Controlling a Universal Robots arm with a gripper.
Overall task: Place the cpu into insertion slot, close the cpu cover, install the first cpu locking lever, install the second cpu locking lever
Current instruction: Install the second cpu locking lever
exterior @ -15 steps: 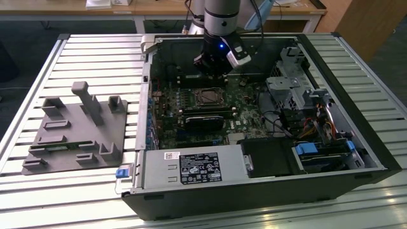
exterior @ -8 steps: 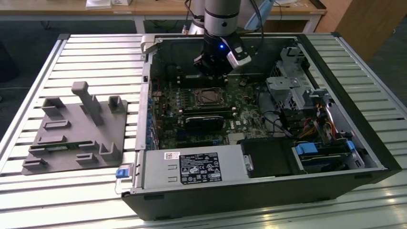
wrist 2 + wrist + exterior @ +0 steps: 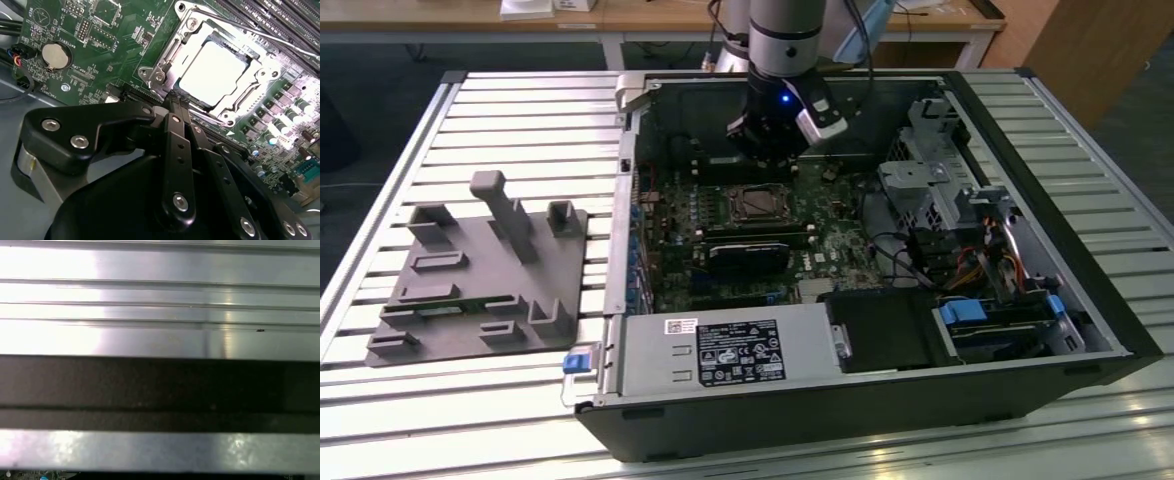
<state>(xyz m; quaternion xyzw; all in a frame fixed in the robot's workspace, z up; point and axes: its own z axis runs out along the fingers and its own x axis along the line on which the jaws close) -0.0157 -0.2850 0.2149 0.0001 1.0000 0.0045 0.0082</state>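
My gripper (image 3: pixel 767 170) hangs inside the open computer case, just behind the insertion slot (image 3: pixel 758 205) on the green motherboard. In the second wrist view the black fingers (image 3: pixel 172 130) are pressed together, and the gripper (image 3: pixel 176 102) is shut with its tips at the edge of the slot's silvery rim (image 3: pixel 150 74). The cpu (image 3: pixel 215 70) lies flat in the slot, its bright metal top facing up. The cpu cover (image 3: pixel 250 97) lies down over it, framing the chip. A thin metal lever (image 3: pixel 250 32) runs along the far side of the socket.
A grey fixture block (image 3: pixel 480 270) sits on the slatted table at the exterior view's left. A black card (image 3: pixel 747 250) lies just in front of the socket, with the power supply (image 3: pixel 720 350) and drive bays (image 3: pixel 987 320) nearer. A coin cell (image 3: pixel 54 55) sits beside the socket.
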